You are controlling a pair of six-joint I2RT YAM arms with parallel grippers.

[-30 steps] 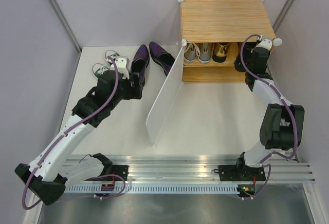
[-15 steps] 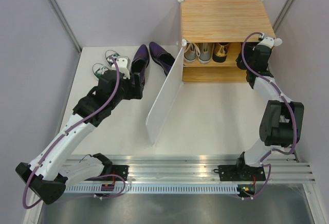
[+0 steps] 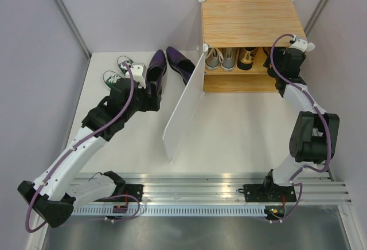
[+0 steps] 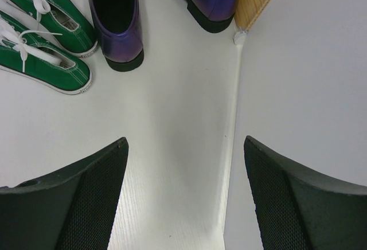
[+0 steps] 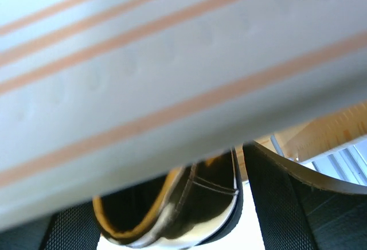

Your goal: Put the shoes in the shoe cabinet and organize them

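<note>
Four shoes sit loose on the counter (image 3: 241,124) seen from above: green sneakers (image 3: 117,69) and purple dress shoes (image 3: 156,66), left of the shoe cabinet (image 3: 249,23). Grey sneakers (image 3: 221,58) are shelved behind the open door (image 3: 186,104).

Left wrist: left tool (image 4: 184,141) spread, empty, short of the purple heels.

Right wrist: right tool (image 5: 166,187) flanks a gold shoe (image 5: 172,215) under a pale board (image 5: 172,61); pinching or clear, cannot tell.

Risk: if a finger snags, pulling back could drag that shoe out.
</note>
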